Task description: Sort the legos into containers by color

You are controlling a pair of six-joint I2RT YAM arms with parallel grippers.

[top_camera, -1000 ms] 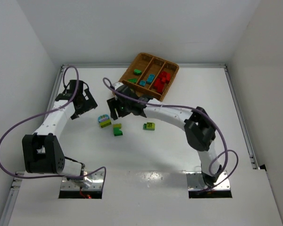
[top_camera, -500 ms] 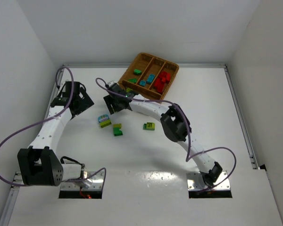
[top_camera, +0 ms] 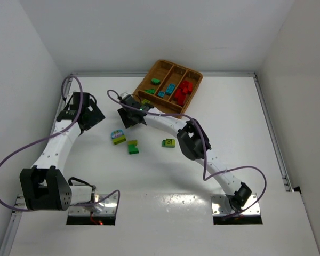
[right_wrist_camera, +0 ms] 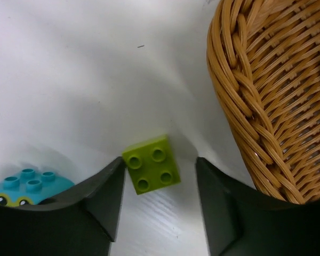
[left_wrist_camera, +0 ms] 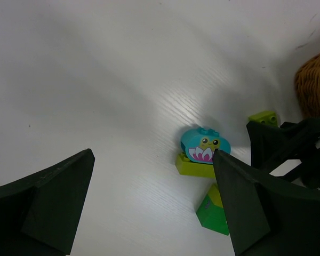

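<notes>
Right arm (top_camera: 162, 121) stretched farther left | right fingers (right_wrist_camera: 96, 208) straddle lime brick (right_wrist_camera: 151, 171), ungripped | left fingers (left_wrist_camera: 48, 197) wide

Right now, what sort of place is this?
Probably a robot lab cell: a white table boxed by white walls, left arm and right arm bolted at its near edge, toy bricks and a wicker tray.

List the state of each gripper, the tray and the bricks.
wicker tray, upright, partly filled.
left gripper, open, empty.
right gripper, open, jaws flank the lime brick.
lime brick, flat on the table, studs up, beside the tray.
red bricks, in the right compartment.
blue bricks, in the middle compartment.
green bricks, in the left compartment.
flower brick, on the table, atop a lime piece.
loose green bricks, two, on the table.
</notes>
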